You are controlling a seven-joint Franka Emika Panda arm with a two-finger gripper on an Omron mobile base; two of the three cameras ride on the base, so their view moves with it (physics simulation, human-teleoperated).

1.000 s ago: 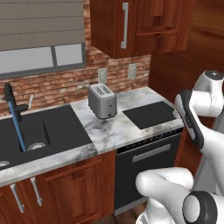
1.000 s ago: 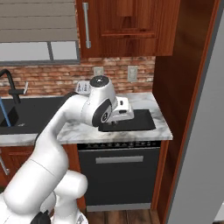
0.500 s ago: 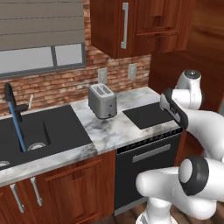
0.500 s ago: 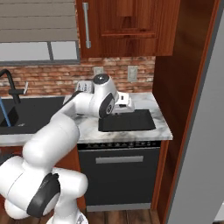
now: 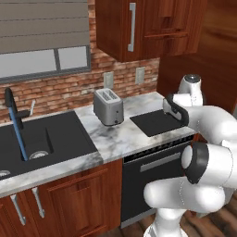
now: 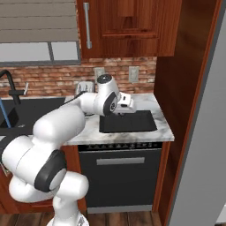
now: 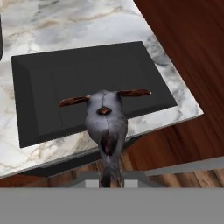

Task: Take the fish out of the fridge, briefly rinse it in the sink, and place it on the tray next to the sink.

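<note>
One step of the task seems to be in hand: the fish [image 7: 106, 127] is being carried toward the tray [image 7: 87, 78], so the last placing is judged to be what remains. In the hand view the fish is seen at lower centre, its tail clamped in the closed gripper [image 7: 111, 181] at the bottom edge, its body pointing up the frame and overlapping the near edge of the tray, with its two side fins spread out. Whether the fish is above the tray or already touching it cannot be told. In the right base view the gripper [image 6: 129, 105] is seen at the centre of the frame, just over the upper left part of the tray [image 6: 137, 122], on the marble counter [image 6: 161, 130]. The sink [image 5: 60, 136] lies at the left of the left base view, well apart. Next, the fish would need to be lowered flat onto the tray and the gripper opened.
</note>
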